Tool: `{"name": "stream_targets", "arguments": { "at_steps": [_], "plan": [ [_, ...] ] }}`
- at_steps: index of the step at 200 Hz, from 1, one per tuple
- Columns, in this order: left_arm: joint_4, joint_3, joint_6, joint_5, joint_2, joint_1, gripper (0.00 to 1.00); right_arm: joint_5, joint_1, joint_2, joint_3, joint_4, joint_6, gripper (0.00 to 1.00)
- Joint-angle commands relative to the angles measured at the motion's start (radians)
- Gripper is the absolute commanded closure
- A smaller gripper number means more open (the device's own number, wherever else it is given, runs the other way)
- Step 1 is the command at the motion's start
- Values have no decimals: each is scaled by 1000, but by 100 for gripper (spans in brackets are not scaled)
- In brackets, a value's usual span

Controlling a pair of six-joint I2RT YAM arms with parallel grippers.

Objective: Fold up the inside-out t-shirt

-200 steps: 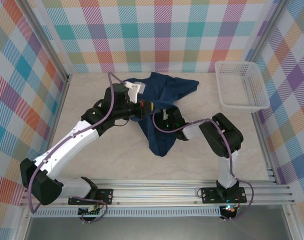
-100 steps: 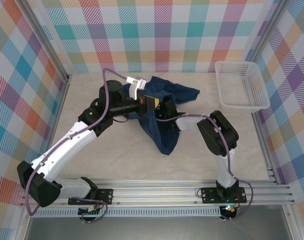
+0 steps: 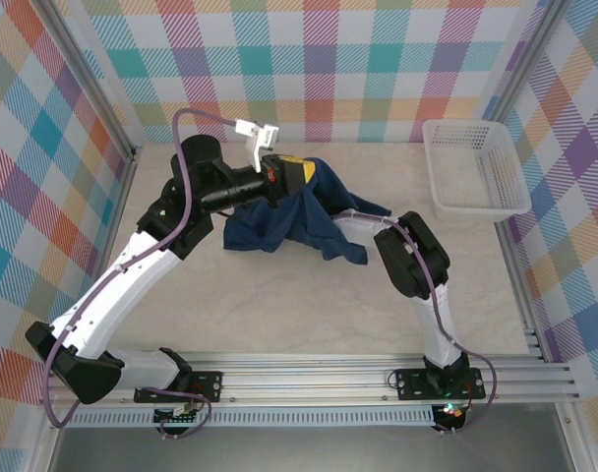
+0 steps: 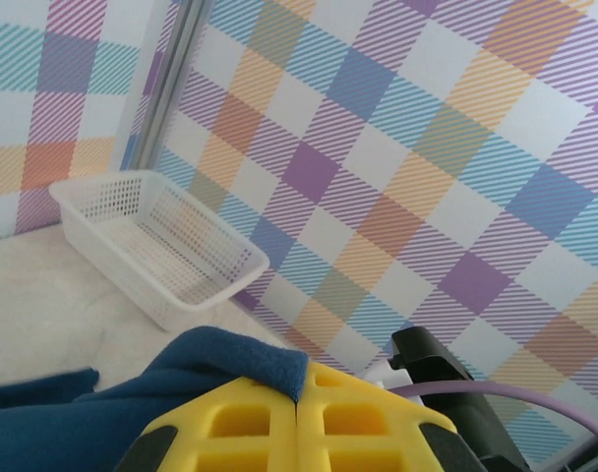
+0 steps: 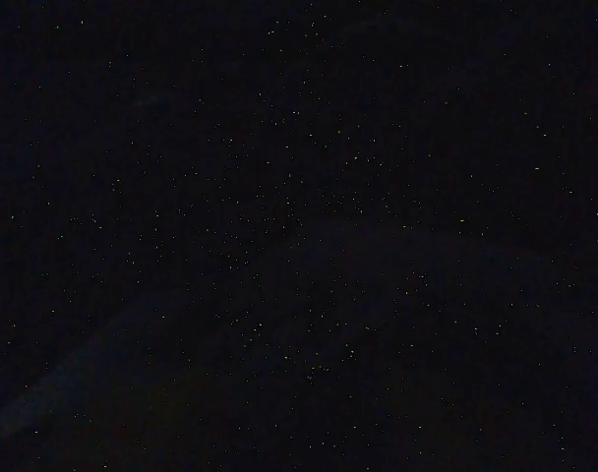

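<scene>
Left of the white basket (image 3: 473,122), the inside-out t-shirt (image 3: 289,221) hangs bunched from the left gripper (image 3: 307,175) (yellow fingers (image 4: 240,423) pressed together on a navy fold). The right gripper lies buried under the cloth, nearer the basket; open or closed, I cannot tell.

Navy t-shirt (image 3: 289,221), yellow left end effector (image 4: 297,393), white mesh basket (image 3: 473,124), beige marbled table (image 3: 279,305), multicolour pastel plaid walls (image 3: 328,69).

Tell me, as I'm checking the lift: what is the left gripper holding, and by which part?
The left gripper pinches the inside-out t-shirt by a bunched fold at its fingertips; which part of the shirt cannot be told.
</scene>
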Motion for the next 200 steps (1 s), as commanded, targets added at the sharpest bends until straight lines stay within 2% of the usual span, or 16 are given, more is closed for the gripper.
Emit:
{"name": "stream_targets", "arguments": {
  "at_steps": [1, 39, 48, 80, 124, 148, 175, 200],
  "plan": [
    [8, 69, 52, 2, -1, -17, 100, 24, 6, 29, 52, -132, -30, 49],
    [-32, 128, 98, -15, -5, -17, 100, 26, 4, 57, 115, -243, -52, 41],
    [-42, 131, 105, -20, -8, -16, 100, 25, 5, 62, 126, -255, -60, 33],
    [-61, 132, 128, -46, -25, -16, 100, 24, 1, 81, 164, -309, -82, 24],
    [-58, 124, 135, -67, -41, -14, 100, -8, -11, 133, 235, -393, -103, 22],
    [-64, 102, 140, -173, -65, -12, 100, -42, -11, 144, 227, -432, -104, 31],
    [-68, 59, 131, -327, -90, -2, 100, -124, -11, 98, 89, -368, -60, 59],
    [-66, 21, 105, -451, -107, 34, 100, -183, -13, 86, 41, -344, -52, 82]
  ]
}}
